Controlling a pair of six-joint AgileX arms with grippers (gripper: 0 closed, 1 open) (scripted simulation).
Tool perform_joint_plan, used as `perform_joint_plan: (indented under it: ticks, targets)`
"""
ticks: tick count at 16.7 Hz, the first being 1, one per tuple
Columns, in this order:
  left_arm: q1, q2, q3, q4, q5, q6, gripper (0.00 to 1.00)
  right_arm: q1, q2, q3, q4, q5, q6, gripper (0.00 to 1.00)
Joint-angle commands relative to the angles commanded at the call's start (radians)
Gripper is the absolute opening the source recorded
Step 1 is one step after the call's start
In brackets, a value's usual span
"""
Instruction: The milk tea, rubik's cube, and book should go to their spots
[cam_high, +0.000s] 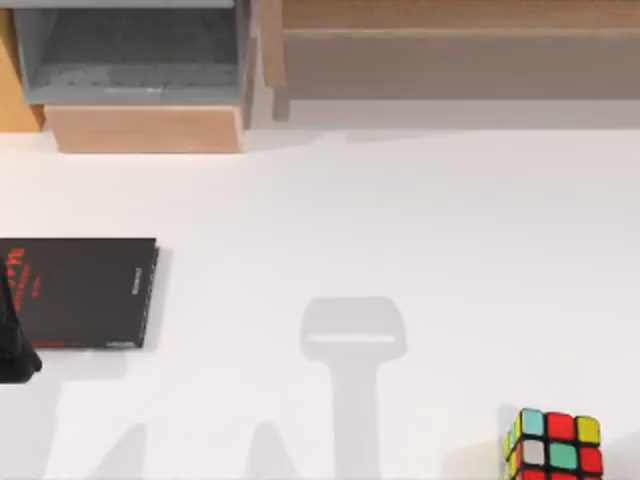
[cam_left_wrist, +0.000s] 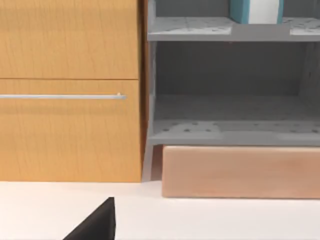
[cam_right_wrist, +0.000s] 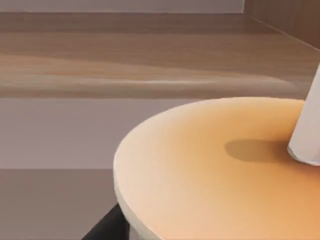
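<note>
the rubik's cube (cam_high: 553, 446) is sitting at the white table's (cam_high: 400, 220) near right edge, waiting its turn. the teal book (cam_left_wrist: 256, 11) is already standing on the grey shelf (cam_left_wrist: 230, 29). the milk tea cup, with a round orange top and a white straw, is at my right gripper. i cannot tell either gripper's finger state. a black book (cam_high: 85, 292) is lying at left, well apart from the cube.
</note>
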Motion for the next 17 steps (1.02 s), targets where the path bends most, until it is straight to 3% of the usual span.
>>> perform_joint_plan:
  ticks: [17]
  targets:
    - [0.000,0.000,0.000,0.000,0.000,0.000,1.00,-0.035,-0.046,-0.112,0.064,-0.041,0.001,1.00]
